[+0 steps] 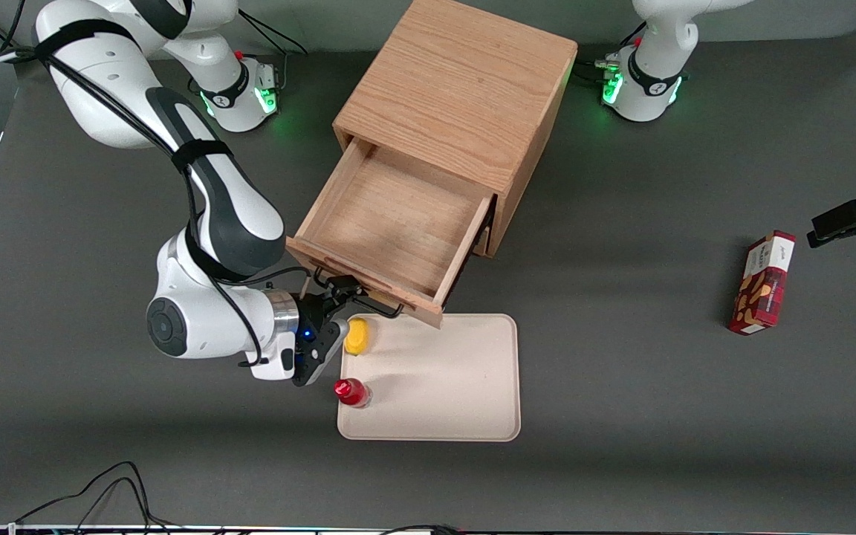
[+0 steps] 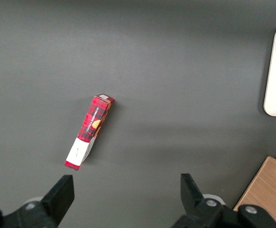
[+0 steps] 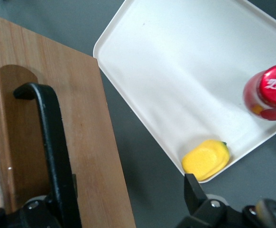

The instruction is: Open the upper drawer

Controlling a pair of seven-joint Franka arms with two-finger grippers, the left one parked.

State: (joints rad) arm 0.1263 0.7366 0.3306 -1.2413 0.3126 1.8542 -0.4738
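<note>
The small oak cabinet (image 1: 458, 96) stands at the middle of the table. Its upper drawer (image 1: 391, 215) is pulled far out and shows a bare wooden inside. The drawer's black wire handle (image 1: 392, 312) (image 3: 52, 142) runs along its front panel. My right gripper (image 1: 339, 293) (image 3: 128, 202) is in front of the drawer, level with the handle. Its fingers are wide apart. One finger sits by the handle bar, the other fingertip (image 3: 192, 187) hangs over the dark table by the tray's edge. The lower drawer is hidden under the open one.
A cream tray (image 1: 443, 379) (image 3: 176, 71) lies in front of the drawer with a yellow object (image 1: 357, 336) (image 3: 207, 159) and a red-capped bottle (image 1: 351, 391) (image 3: 273, 92) on it. A red plaid box (image 1: 762, 282) (image 2: 89, 131) lies toward the parked arm's end.
</note>
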